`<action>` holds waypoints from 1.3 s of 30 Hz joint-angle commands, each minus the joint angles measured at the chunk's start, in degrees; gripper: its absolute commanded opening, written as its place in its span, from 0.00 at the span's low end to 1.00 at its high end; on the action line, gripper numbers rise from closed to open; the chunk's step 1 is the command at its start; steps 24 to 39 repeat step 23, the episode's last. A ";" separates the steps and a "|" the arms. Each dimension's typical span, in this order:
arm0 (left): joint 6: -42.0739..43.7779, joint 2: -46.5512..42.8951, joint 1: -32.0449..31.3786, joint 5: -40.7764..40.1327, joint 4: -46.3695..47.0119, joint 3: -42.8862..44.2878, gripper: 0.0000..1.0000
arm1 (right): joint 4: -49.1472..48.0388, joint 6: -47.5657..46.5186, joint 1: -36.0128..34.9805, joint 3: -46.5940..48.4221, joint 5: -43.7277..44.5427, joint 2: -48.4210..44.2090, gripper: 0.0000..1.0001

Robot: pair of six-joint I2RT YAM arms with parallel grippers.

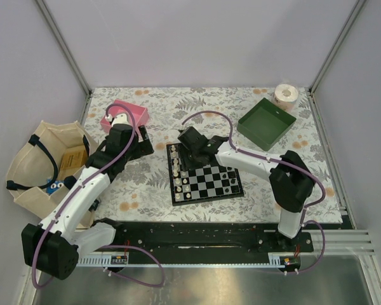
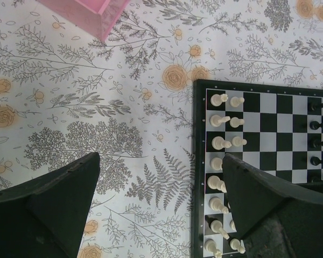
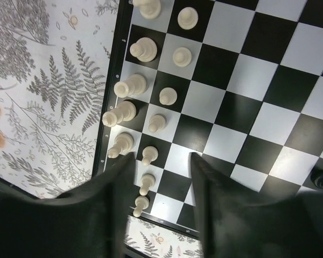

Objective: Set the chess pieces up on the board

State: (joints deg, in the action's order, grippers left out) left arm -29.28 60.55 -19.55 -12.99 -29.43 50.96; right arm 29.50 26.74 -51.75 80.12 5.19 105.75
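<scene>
The board lies mid-table. Cream-white chess pieces stand in two columns along its left side and black chess pieces along its right side. My right gripper hovers open over the board's far-left corner. In the right wrist view its gripper is empty, and white pawns stand just inside the left finger. My left gripper is open and empty left of the board. In the left wrist view its gripper is over the cloth, and its right finger covers part of the white pieces.
A pink tray sits at the back left, a green tray at the back right, with a tape roll behind it. A canvas bag lies off the table's left edge. A floral cloth covers the table.
</scene>
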 commanded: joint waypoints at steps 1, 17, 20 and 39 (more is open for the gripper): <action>-1.40 -1.75 -0.22 -3.61 3.15 0.02 0.99 | -0.49 -1.34 1.91 -1.01 3.85 -7.22 0.62; -4.56 -5.27 -0.14 -9.06 5.87 -2.53 0.99 | -0.49 -1.79 38.28 -26.22 25.89 -43.25 0.99; -4.03 -5.71 -0.22 -8.98 7.80 -3.23 0.99 | -6.62 -2.57 39.00 -32.46 35.30 -47.82 1.00; -3.16 -7.99 -0.14 -9.85 11.05 -4.98 0.99 | -16.72 -6.16 39.00 -39.14 39.18 -50.38 0.99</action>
